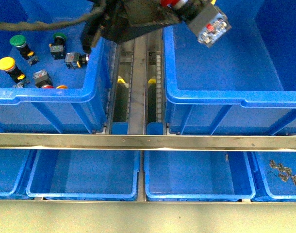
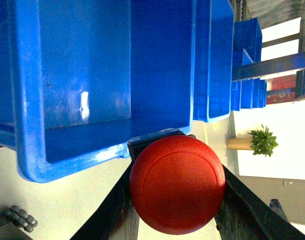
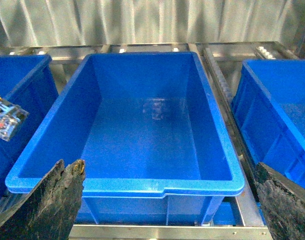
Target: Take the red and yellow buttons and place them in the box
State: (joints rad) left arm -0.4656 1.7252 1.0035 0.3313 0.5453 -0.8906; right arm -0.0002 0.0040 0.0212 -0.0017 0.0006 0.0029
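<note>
Jaws of the left gripper (image 2: 176, 200) pinch a red button (image 1: 212, 26), its domed cap filling the gap between them, with the blue box (image 1: 225, 97) open below their tips; right gripper (image 3: 167, 170) jaws stand spread wide

**Bright, Even Light; Blur Up Close**

Shadows are faint. Glare streaks the steel rail (image 1: 148, 141). In the left wrist view the red button (image 2: 177, 184) looks soft, and the far background blows out white.
</note>
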